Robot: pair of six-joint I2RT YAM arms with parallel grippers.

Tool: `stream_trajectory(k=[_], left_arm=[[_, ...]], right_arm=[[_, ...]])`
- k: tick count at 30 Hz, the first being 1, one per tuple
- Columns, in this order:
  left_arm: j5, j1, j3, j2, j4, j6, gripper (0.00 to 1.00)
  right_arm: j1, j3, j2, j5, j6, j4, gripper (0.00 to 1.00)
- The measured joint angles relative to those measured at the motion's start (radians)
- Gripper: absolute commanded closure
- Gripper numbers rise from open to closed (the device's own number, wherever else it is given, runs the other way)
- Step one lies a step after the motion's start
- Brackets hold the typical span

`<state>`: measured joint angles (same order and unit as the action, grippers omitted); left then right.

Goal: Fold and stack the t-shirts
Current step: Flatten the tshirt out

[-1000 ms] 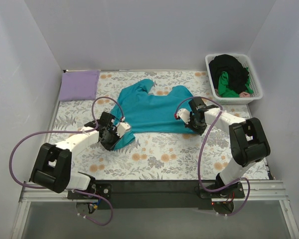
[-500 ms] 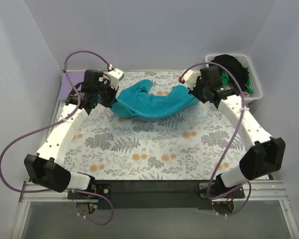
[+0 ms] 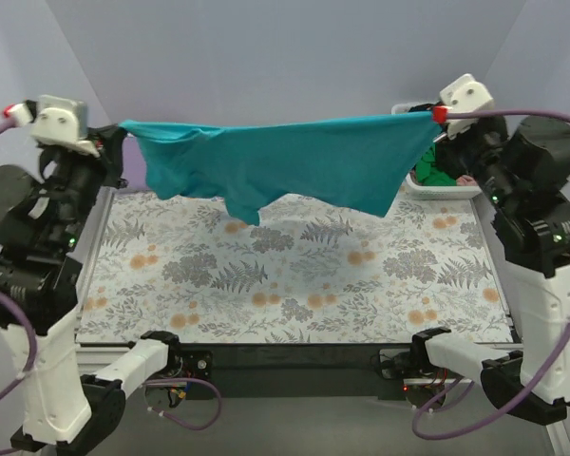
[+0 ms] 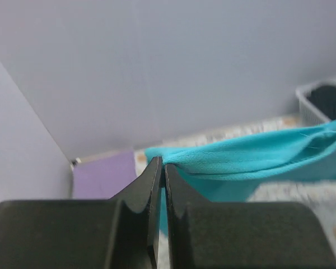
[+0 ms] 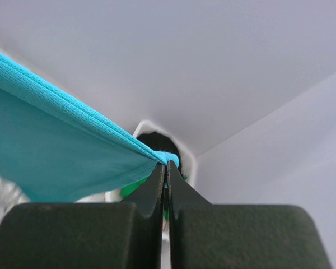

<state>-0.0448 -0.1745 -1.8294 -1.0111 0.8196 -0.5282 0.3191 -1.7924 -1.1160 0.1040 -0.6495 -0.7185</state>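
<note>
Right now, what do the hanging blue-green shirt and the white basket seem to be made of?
Teal t-shirt: soft matte knit cloth, likely cotton or similar; it sags and folds, with fine ribbing close up. White basket: probably rigid plastic; slatted walls, smooth even finish.

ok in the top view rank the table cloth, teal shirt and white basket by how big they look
1. floral table cloth
2. teal t-shirt, held up nearer the camera, so it may look oversized
3. white basket, partly hidden behind the shirt
</note>
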Motion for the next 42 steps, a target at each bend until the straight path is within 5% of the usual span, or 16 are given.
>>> stream_trajectory(k=[6, 11, 19, 26, 31, 36, 42], left_arm=[[0.040, 0.008, -0.136, 0.011, -0.099, -0.005, 1.00], [0.079, 0.010, 0.068, -0.029, -0.188, 0.001, 1.00], [0.094, 0.014, 0.208, -0.351, -0.304, 0.011, 1.00], [0.075, 0.018, -0.212, -0.705, -0.353, 0.006, 1.00], [0.085, 0.021, -0.430, -0.750, -0.441, 0.023, 1.00], [0.090, 0.023, -0.193, -0.571, -0.603, 0.064, 1.00], [0.051, 0.026, 0.255, -0.409, -0.753, 0.098, 1.00]], right_arm=[[0.001, -0.129, 0.018, -0.033, 0.008, 0.072, 0.99], [0.001, 0.047, -0.007, -0.054, -0.013, 0.177, 0.99], [-0.003, 0.103, -0.287, -0.080, -0.025, 0.292, 0.99], [-0.006, -0.079, -0.476, -0.054, -0.032, 0.411, 0.99], [-0.012, -0.261, -0.538, -0.032, -0.031, 0.513, 0.99], [-0.017, -0.257, -0.529, -0.036, -0.029, 0.619, 0.99], [-0.017, 0.061, -0.500, -0.070, -0.036, 0.733, 0.99]])
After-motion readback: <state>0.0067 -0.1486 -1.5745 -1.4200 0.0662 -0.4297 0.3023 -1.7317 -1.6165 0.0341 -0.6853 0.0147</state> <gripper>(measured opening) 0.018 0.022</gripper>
